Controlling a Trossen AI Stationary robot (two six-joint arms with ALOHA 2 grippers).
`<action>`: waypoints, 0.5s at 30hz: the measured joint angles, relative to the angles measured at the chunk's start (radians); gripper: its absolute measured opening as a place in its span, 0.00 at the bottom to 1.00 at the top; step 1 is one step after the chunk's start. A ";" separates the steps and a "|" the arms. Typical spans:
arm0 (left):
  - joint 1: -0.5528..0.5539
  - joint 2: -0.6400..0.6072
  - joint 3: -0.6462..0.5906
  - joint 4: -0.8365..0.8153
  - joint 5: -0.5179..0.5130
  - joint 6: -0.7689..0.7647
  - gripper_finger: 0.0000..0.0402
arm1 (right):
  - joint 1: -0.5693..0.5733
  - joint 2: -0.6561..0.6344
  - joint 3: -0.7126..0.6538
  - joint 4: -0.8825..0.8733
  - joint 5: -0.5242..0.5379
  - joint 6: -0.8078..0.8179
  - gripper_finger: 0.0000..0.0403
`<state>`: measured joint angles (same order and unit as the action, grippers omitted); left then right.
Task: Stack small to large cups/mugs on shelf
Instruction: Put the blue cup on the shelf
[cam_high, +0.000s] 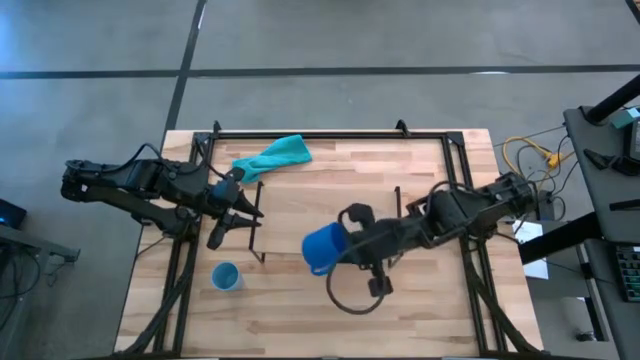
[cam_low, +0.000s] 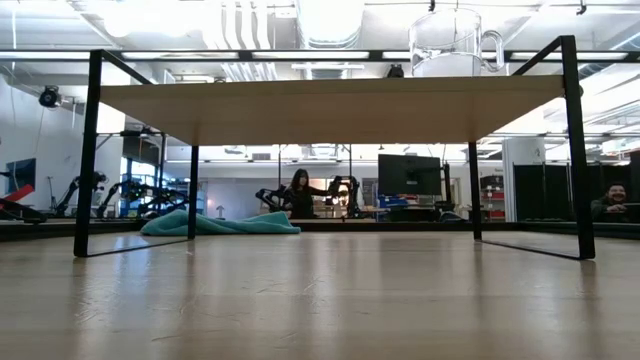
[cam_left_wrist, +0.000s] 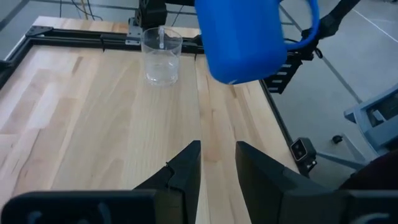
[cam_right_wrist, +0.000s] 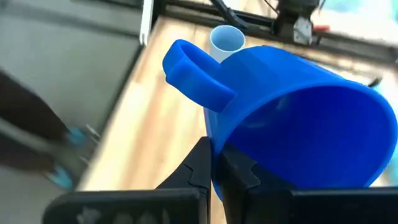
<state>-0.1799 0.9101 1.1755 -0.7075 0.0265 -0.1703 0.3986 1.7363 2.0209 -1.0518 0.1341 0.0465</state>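
My right gripper is shut on the dark-blue mug, which hangs in the air over the shelf's near edge, tipped on its side. The mug also shows in the left wrist view. The clear glass cup stands upright on the shelf board, toward one end. The light-blue cup stands upright on the table near the left front. My left gripper hovers open beside the shelf's left end and holds nothing. My right gripper holds the mug by its rim right beside the handle, one finger outside the wall and one inside. The mug is lifted clear and tipped over, its mouth facing the gripper.
A teal cloth lies crumpled at the table's far left. The black table frame runs along the far edge. A cable loop hangs below my right arm. People sit in the room behind.
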 joint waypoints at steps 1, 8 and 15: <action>0.000 0.000 0.000 0.001 0.000 0.000 0.22 | -0.008 0.000 0.000 -0.015 0.000 -0.068 0.02; 0.000 0.003 0.000 0.001 0.000 -0.001 0.22 | -0.085 0.000 -0.008 -0.161 0.025 -0.382 0.02; 0.001 0.010 0.000 0.011 0.000 -0.005 0.22 | -0.132 0.000 -0.012 -0.155 0.147 -0.828 0.02</action>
<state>-0.1787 0.9196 1.1757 -0.6970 0.0265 -0.1753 0.2662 1.7367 2.0091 -1.2071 0.2806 -0.7820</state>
